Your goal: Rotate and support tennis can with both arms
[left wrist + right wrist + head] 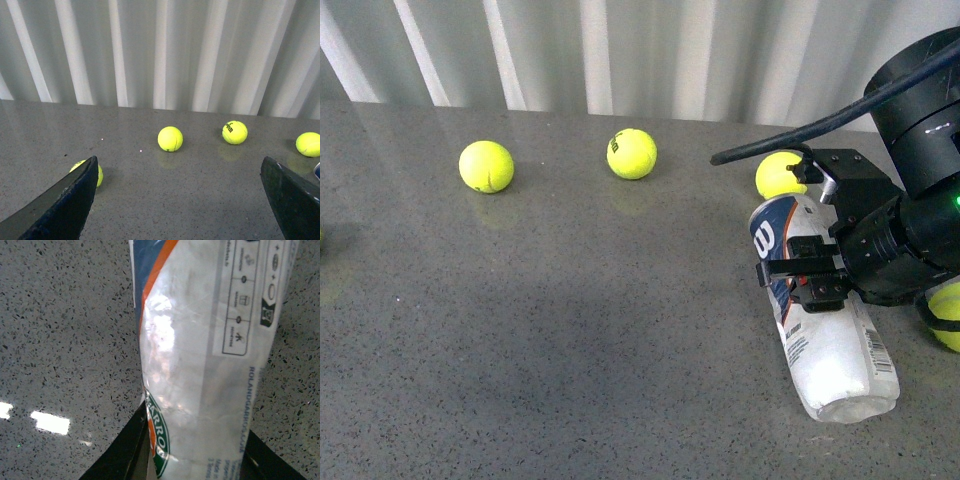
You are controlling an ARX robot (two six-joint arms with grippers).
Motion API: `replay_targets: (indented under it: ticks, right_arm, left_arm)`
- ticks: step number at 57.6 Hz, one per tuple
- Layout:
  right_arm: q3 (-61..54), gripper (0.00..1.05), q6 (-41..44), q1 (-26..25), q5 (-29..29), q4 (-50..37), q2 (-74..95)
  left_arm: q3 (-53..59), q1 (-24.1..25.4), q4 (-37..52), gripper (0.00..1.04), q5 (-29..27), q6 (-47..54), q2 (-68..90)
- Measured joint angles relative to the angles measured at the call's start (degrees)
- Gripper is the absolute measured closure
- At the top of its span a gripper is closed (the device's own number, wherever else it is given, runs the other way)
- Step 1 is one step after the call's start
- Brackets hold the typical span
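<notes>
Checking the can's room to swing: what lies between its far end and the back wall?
A tennis ball, close beside the far end of the can, seen in the front view; contact unclear.

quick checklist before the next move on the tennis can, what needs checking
1. Right gripper holding the clear plastic tennis can with navy label: ok, its black fingers press both sides of the can.
2. Left gripper open, ready to support: ok, fingers wide apart.
3. Left gripper at the can: not ok, nothing lies between its fingers.
4. Can standing upright: not ok, it lies on the grey speckled table.
5. Yellow-green tennis ball at the can's far end clear of it: cannot tell.
</notes>
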State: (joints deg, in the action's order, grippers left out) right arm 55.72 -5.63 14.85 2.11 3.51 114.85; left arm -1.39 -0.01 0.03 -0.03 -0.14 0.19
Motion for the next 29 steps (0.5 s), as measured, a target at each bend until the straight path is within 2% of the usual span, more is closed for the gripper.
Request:
replay_targets:
  ticks: [11,21,29]
  right_arm:
    - [0.50,0.83,0.74,1.05,-0.81,0.63,-1.84]
    - [0.52,0.86,2.21,2.40,-2.58,0.50,-4.31]
    - [-1.29,0.88,10.73,4.68,-12.07,-4.98,-8.28]
  left_arm:
    - [0.00,0.00,0.00,0.07,0.00,0.00,0.00]
    - [0.00,0.00,0.00,0.07,0.00,0.00,0.00]
    - [0.00,0.00,0.00,0.07,0.00,0.00,0.00]
